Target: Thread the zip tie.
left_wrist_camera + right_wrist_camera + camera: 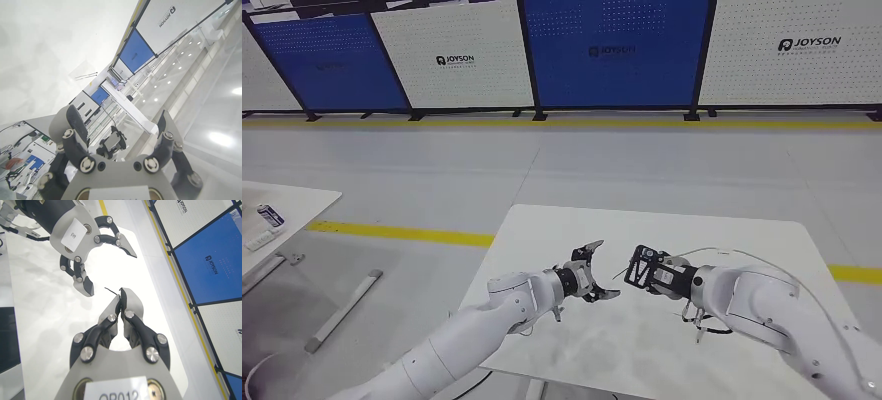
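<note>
1. Zip tie [111,291]: you hold it pinched in the right gripper [120,295], whose jaws are closed on it. A short thin tail pokes out toward the left gripper [111,273].
2. Left gripper: jaws spread wide, holding nothing, just beside the tail, over the table [642,340]. The tail's long axis seems aimed into that gap.

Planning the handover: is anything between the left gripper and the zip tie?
Nothing visible does. The zip tie pokes out of the shut right gripper toward the open left gripper, with only open air between them.
</note>
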You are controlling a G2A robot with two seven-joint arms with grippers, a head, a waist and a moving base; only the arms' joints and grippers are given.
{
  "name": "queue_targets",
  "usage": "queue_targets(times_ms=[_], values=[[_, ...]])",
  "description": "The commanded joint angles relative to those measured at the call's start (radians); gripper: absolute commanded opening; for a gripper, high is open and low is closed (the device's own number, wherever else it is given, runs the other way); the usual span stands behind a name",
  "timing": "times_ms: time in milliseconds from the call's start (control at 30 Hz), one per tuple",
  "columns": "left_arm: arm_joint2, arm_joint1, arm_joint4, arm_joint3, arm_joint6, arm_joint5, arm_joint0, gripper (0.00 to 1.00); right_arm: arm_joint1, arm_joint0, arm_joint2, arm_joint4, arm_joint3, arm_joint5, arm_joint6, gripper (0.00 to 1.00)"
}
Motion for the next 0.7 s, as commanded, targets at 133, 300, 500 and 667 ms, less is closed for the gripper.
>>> queue_targets(times_ms=[133,300,500,667], values=[[-0.014,-0.022,0.000,0.003,0.069,-0.015,-0.009,1.00,0.000,0.000,0.000,0.000,0.000,0.000,0.000,0.00],[-0.014,-0.022,0.000,0.003,0.069,-0.015,-0.009,1.00,0.000,-0.017,0.014,-0.016,0.003,0.013,-0.030,0.00],[-0.014,-0.022,0.000,0.003,0.069,-0.015,-0.009,1.00,-0.012,-0.034,0.037,-0.078,0.007,0.001,-0.074,0.00],[-0.014,-0.022,0.000,0.003,0.069,-0.015,-0.009,1.00,-0.032,-0.025,0.021,-0.094,0.012,0.000,-0.067,0.00]])
